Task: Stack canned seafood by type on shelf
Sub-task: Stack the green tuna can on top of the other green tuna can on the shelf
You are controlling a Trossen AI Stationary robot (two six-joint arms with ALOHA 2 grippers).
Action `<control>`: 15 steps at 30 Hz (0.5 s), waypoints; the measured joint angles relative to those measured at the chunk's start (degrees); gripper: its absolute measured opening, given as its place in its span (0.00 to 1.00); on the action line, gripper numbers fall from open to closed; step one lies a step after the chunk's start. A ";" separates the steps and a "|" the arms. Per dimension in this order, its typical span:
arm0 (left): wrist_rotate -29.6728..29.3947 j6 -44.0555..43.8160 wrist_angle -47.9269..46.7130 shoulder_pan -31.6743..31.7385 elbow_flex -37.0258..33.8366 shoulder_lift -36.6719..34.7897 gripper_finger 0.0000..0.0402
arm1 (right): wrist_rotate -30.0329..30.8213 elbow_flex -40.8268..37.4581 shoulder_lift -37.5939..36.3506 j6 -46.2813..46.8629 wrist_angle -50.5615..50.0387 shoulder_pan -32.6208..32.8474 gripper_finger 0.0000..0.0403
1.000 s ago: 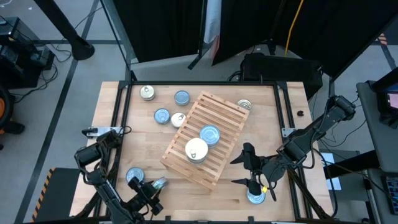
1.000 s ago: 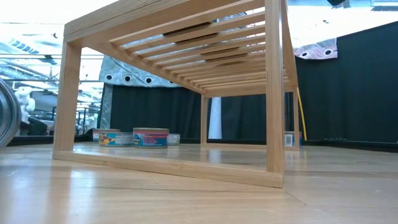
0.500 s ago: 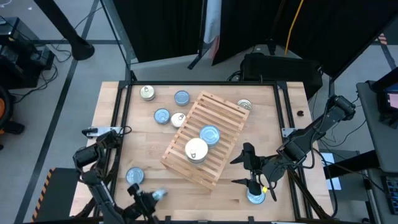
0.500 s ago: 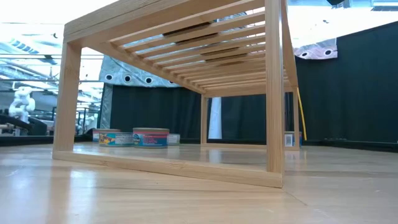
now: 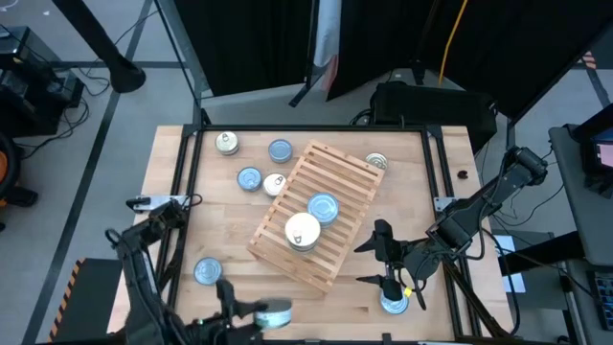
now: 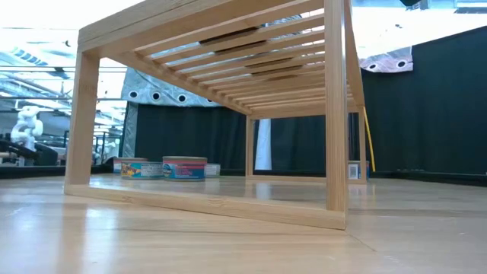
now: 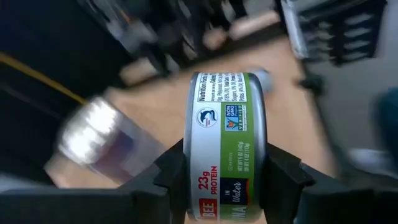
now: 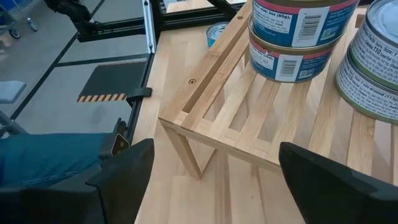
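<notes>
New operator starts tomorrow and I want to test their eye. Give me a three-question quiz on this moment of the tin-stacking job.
1. True or false: the left gripper is shut on a tin.
2. How many stacks of tins stand on the slatted shelf in the high view? A) none B) two C) four
3. Fill in: the right gripper hangs open above a tin near the table's ______ edge, beside the shelf.

Key: 1 true. 2 B, one with a blue top and one with a white top. 3 front.
</notes>
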 joint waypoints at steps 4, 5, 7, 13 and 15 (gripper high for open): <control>-2.73 23.86 6.20 4.64 -2.44 -5.13 0.36 | -0.17 -0.02 0.00 -0.05 -0.26 0.00 0.83; -3.02 26.98 6.00 6.11 -2.44 -6.09 0.36 | -0.29 -0.02 0.00 -0.12 -0.27 0.00 0.83; -3.46 31.80 6.01 9.23 -2.44 -7.93 0.36 | -0.37 -0.02 0.00 -0.31 -0.99 0.00 0.83; -1.18 45.34 6.19 19.59 -2.44 -12.49 0.36 | -0.36 -0.02 -0.02 -0.72 -4.16 -0.10 0.83; 2.58 49.01 6.21 23.18 -2.44 -13.88 0.36 | -0.35 -0.02 -0.02 -0.76 -4.82 -0.24 0.83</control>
